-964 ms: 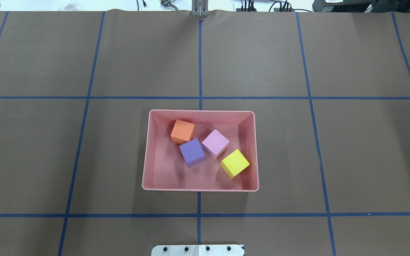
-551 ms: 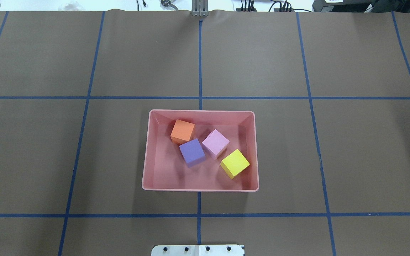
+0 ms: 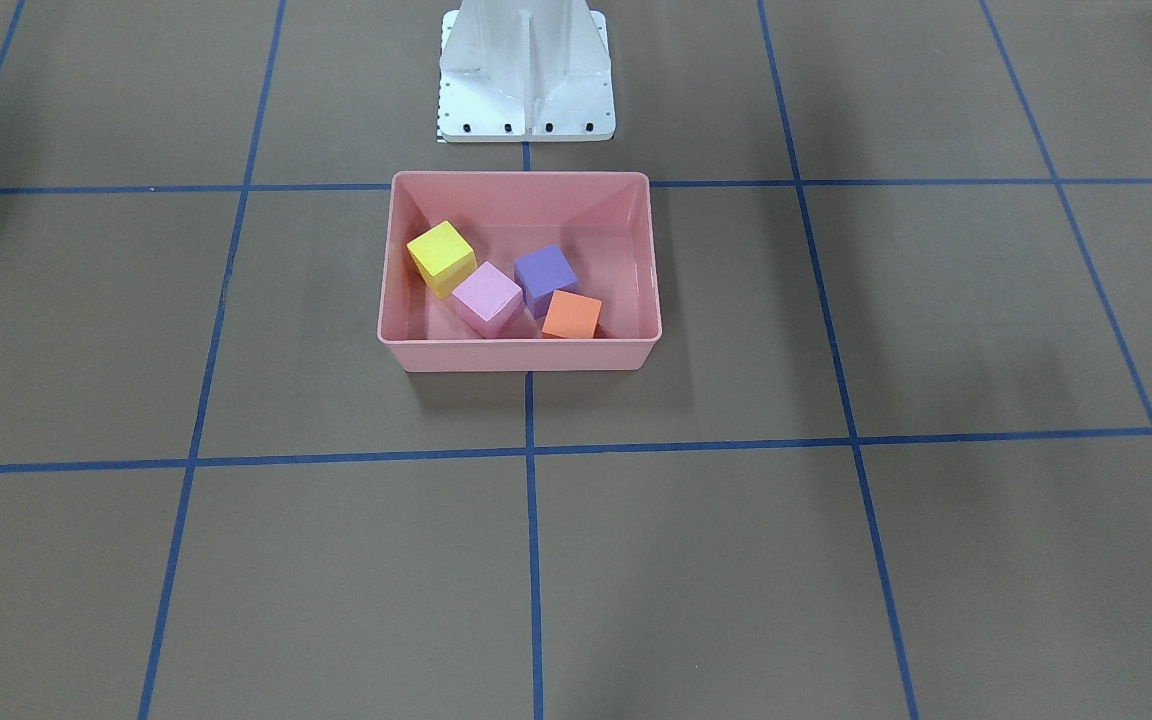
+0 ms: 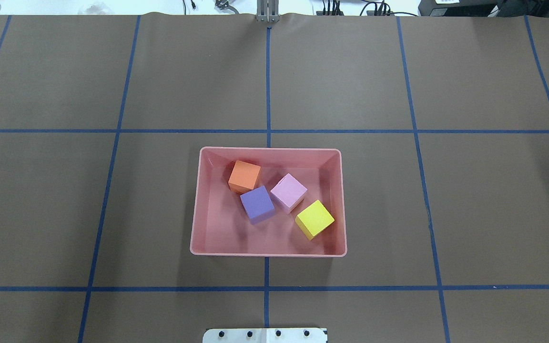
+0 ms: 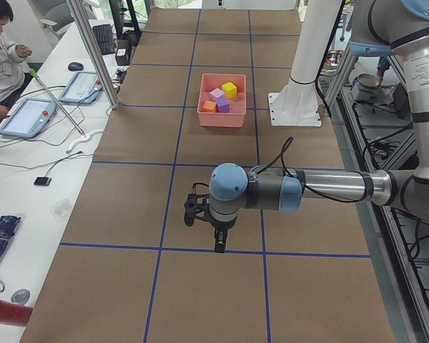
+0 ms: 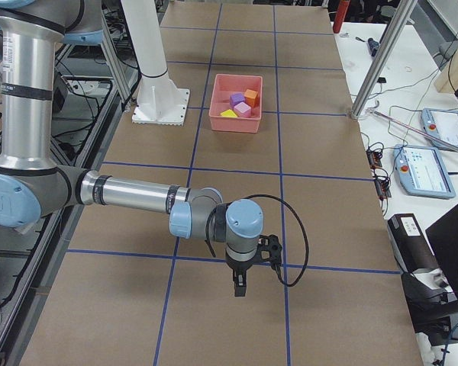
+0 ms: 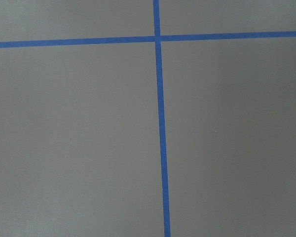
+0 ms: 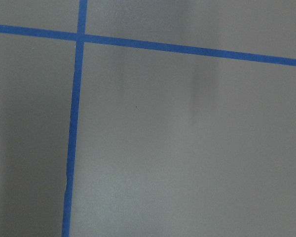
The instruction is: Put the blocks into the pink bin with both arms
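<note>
**Bench layout with all four blocks in the bin.** At the robot's far left, the left arm [image 5: 322, 187] is shown stretched low and level over the bench [image 4: 112, 214]. Its wrist is turned so that the jaws point straight down near a crossing of blue tape lines [image 7: 160, 148]. Whether these jaws are released or clenched cannot be told.

At the centre stands the pink bin [image 4: 222, 236], well apart from both sets of jaws, its long axis laid across the bench from one arm's side to the other's. Inside it are found, from left to right, the orange block [image 4: 244, 176], the purple block [image 4: 257, 202], the light pink block [image 4: 289, 190] and the yellow block [image 4: 314, 218].

At the far right, the right arm [image 6: 137, 194] is held in a mirrored pose, jaws downward over bare bench, their state likewise not to be told. Neither arm is judged clearly nearer the bin. No block is left outside it, so the task is judged complete and no further grasp is called for.
</note>
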`<state>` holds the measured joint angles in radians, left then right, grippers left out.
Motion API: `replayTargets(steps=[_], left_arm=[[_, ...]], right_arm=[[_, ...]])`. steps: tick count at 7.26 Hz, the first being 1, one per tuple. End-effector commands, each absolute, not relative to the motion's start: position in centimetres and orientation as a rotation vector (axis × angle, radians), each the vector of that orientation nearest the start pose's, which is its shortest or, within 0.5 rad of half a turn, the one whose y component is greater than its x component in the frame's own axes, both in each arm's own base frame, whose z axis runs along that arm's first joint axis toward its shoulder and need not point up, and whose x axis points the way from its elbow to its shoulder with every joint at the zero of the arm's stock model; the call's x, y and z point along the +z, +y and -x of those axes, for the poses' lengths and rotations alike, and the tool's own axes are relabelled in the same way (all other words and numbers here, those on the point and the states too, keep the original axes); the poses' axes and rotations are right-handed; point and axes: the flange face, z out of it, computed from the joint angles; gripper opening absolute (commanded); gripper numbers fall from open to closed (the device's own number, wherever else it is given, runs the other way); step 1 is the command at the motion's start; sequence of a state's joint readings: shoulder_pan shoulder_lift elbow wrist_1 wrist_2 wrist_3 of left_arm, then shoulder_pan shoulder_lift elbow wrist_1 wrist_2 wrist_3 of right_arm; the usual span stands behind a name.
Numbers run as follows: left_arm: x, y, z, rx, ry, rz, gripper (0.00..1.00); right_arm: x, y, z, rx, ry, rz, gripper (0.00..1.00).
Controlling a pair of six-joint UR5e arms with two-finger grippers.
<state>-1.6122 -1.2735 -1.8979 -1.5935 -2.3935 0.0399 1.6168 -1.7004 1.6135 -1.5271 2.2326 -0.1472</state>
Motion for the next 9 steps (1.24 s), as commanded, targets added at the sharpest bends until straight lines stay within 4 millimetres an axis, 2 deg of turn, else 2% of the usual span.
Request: replayTargets(steps=[1, 3, 9], left_arm=[[62.16, -36.55, 7.54, 0.018, 0.821, -0.077, 1.00], [62.16, -36.48, 7.61, 0.016, 0.820, -0.077, 1.00], [62.61, -36.44, 7.55, 0.014, 0.820, -0.068, 1.00]], right_arm=[[69.72, -42.98, -9.17, -0.075, -0.666, -0.031, 0.99], [68.93, -43.15, -9.20, -0.078, -0.662, -0.044, 0.99], [69.03, -43.00, -9.17, -0.079, -0.665, -0.043, 0.99]])
